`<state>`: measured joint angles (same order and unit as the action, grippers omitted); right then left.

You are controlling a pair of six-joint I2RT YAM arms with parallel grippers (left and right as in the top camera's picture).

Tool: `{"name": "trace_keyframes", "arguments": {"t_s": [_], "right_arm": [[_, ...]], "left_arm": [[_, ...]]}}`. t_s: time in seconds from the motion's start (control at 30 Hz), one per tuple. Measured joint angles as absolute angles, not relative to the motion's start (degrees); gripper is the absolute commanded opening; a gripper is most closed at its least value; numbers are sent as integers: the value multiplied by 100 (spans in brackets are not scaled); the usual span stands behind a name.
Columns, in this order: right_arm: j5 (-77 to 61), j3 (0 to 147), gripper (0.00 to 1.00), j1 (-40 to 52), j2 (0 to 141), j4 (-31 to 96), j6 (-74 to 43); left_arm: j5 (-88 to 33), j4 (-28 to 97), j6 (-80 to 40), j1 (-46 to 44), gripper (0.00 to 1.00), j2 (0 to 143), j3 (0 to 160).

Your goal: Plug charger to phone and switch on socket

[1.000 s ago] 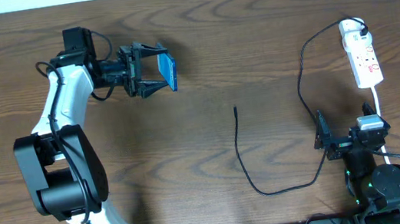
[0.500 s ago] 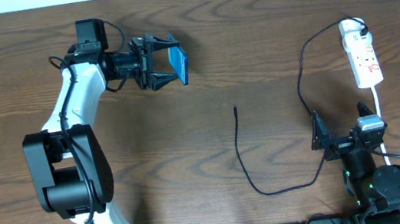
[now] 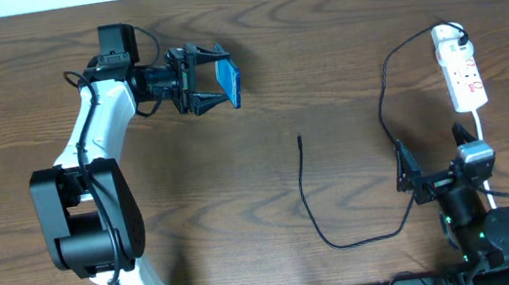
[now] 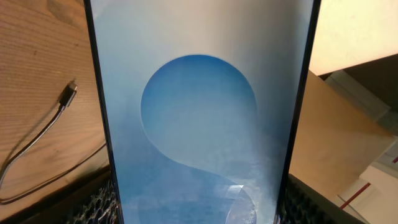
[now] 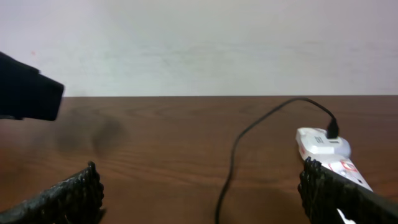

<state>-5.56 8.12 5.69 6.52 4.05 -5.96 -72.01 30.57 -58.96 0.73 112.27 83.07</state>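
My left gripper [image 3: 211, 89] is shut on the phone [image 3: 229, 83], held off the table at the back left. Its blue screen with a darker circle fills the left wrist view [image 4: 199, 118], between the two pads [image 4: 99, 202]. The charger cable [image 3: 316, 223] lies on the table's middle, its plug tip [image 3: 299, 138] free and pointing to the back; the tip shows in the left wrist view [image 4: 68, 94]. The cable runs right and up to the black plug in the white socket strip [image 3: 461, 76]. My right gripper [image 3: 404, 170] is open and empty near the front right, the cable [image 5: 233, 168] between its fingers' line of sight.
The socket strip [image 5: 323, 146] with its white cord lies at the right edge, behind my right arm. The table's wooden surface [image 3: 340, 43] ends at a pale wall at the back.
My left arm swung the phone to the right and a little back over the first half second, then held still. My right gripper rose slightly.
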Motion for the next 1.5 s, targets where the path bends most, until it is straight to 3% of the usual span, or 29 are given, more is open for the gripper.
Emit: {"name": "trace_keyframes", "arguments": {"t_s": [0.3,0.53,0.73,1.13,1.5], "right_arm": [[-1409,2161,99,572,2832,438,-613],[-2856,3776,99,572,5078,965,-856],[-4287,4397,99,572,6320,589,-1140],[-5017,4405,97,617,7116,263,-2268],[-4289,4405,96,937,7116,690,-2373]], "left_arm": [[-7107,3057,-5909,73,7,11227,8307],[-6799,3048,-5942,19,7,11227,8307],[-6390,3011,-5966,-222,7,11227,8305],[-5631,2571,-6431,-845,7,11227,8305],[-5019,2167,-6980,-1509,7,11227,8305]]}}
